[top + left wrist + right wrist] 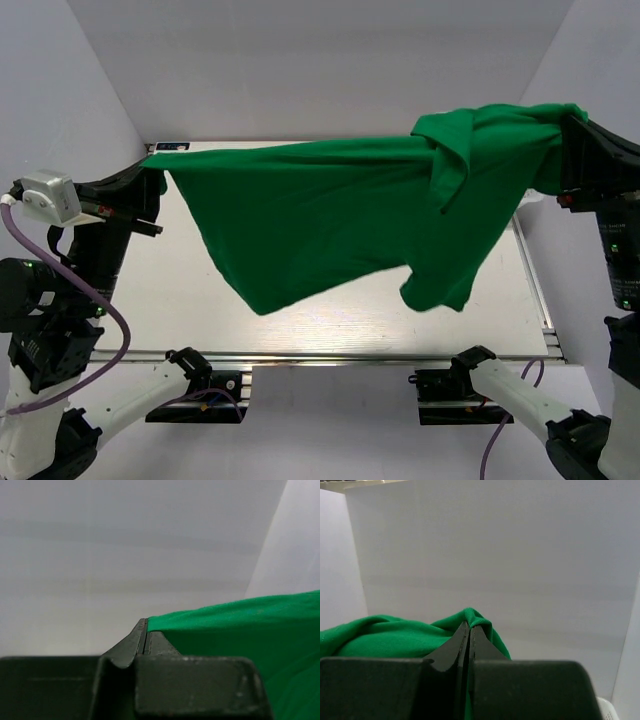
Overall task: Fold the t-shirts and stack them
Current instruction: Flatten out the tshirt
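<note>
White walls are closing in on three sides of a pale table, and everything worth watching is happening in the air above it. The green t-shirt is hanging over the table like washing on a line, its long axis running from the table's left side to its right. Its top edge is pulling nearly straight while the body is sagging in a wide belly toward the table's middle. I cannot tell whether the lowest folds are brushing the table or hanging just clear of it. Toward the table's right side the cloth is bunching and doubling over itself, one flap drooping lower than the rest.

The left gripper is pinching a thin corner of fabric above the table's left edge, jaws pressed together on the cloth, the shirt streaming away toward the table's middle. The right gripper is clamping a thicker wad above the table's right edge, jaws likewise closed on it.

To my eye the shirt is being spread for laying down, with folding not yet begun. The coming move is turning on that left-to-right line. Both arms will likely need to lower together, and the crumpled mass is sitting nearer the right arm, so that end is looking likelier to land wrinkled.
</note>
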Controlling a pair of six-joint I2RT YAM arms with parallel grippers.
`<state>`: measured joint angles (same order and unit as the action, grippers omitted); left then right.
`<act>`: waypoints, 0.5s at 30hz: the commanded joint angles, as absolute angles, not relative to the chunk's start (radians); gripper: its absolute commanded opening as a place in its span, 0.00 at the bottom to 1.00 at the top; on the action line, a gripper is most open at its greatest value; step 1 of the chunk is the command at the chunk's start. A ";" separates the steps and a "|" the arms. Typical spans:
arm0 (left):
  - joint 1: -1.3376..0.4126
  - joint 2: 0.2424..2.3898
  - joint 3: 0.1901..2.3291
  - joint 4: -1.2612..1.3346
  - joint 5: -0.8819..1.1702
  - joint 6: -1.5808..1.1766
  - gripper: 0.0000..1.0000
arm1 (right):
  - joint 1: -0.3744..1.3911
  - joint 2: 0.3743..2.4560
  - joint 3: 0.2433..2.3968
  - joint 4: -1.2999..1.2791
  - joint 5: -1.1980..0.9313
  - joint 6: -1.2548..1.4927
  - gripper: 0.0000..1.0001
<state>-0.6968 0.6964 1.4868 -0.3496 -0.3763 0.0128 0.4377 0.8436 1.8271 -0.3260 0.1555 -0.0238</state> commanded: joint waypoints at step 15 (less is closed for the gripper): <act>-0.667 0.998 1.047 -0.059 -0.989 0.037 0.02 | 0.417 1.188 1.353 -0.071 0.564 0.129 0.00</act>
